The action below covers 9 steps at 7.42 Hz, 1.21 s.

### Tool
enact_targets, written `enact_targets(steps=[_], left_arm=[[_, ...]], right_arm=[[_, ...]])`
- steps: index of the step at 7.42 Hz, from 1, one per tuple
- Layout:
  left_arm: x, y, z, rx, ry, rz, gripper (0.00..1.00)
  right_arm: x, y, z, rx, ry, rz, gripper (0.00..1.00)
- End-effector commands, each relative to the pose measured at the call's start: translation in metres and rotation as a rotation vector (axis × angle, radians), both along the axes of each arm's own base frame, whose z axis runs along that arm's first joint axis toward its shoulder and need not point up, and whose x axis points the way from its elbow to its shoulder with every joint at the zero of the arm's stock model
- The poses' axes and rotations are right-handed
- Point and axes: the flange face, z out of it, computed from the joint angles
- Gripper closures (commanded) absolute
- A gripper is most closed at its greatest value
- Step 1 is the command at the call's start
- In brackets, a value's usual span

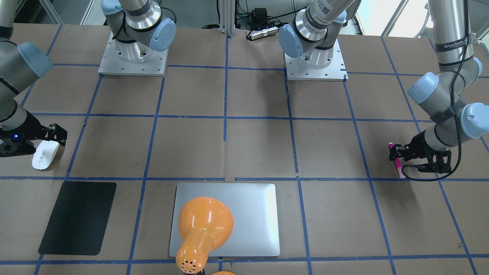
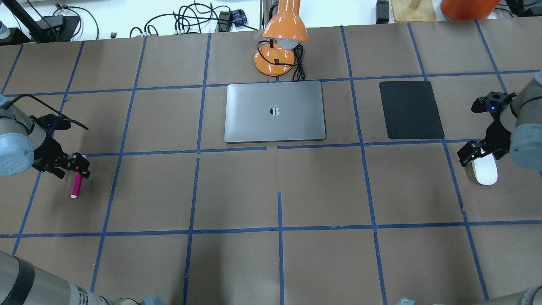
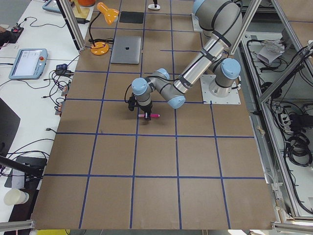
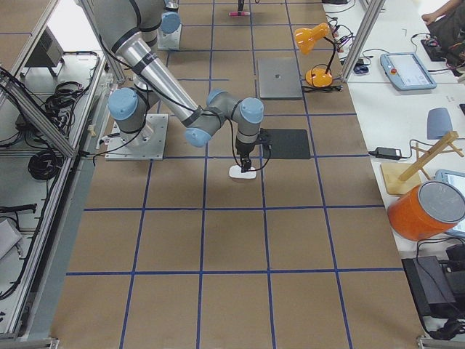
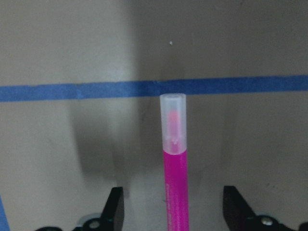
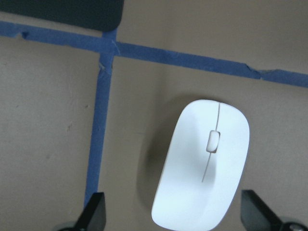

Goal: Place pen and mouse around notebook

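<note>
The magenta pen (image 5: 175,183) lies on the brown table with its pale cap pointing away from the wrist camera. My left gripper (image 5: 174,197) is open and straddles the pen's rear end, with a gap on each side. From above, the pen (image 2: 76,184) is at the far left, below the left gripper (image 2: 78,166). The white mouse (image 6: 204,168) rests flat between the spread fingers of my open right gripper (image 6: 173,199). In the overhead view the mouse (image 2: 485,170) is at the far right. The silver notebook (image 2: 275,112) lies closed at the table's far middle.
A black pad (image 2: 410,110) lies between the notebook and the mouse. An orange desk lamp (image 2: 281,38) stands behind the notebook with its cord beside it. In the front-facing view the lamp's shade (image 1: 204,219) covers part of the notebook (image 1: 254,225). Blue tape lines grid the table.
</note>
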Motion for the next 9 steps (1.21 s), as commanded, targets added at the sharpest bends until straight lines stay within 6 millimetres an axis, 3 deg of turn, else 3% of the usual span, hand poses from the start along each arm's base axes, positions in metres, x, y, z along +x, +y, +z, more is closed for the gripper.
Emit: enact_targets(steps=[1, 3, 6, 7, 9], left_arm=[[-0.001, 0.002, -0.003, 0.007, 0.005, 0.000, 0.98], [0.000, 0.001, -0.002, 0.003, 0.002, 0.000, 0.99], [-0.006, -0.012, 0.034, -0.047, -0.032, -0.029, 1.00], [-0.016, -0.014, 0.045, -0.062, -0.035, -0.045, 1.00], [-0.075, -0.028, 0.065, -0.087, -0.053, -0.063, 1.00]], right_arm=[[-0.006, -0.002, -0.014, 0.013, -0.011, 0.020, 0.00], [-0.016, -0.005, -0.019, 0.020, -0.019, 0.029, 0.00], [-0.025, -0.001, -0.022, 0.030, -0.027, 0.020, 0.00], [-0.028, 0.000, -0.025, 0.025, -0.039, 0.013, 0.00], [-0.032, -0.001, -0.035, 0.033, -0.055, 0.012, 0.15]])
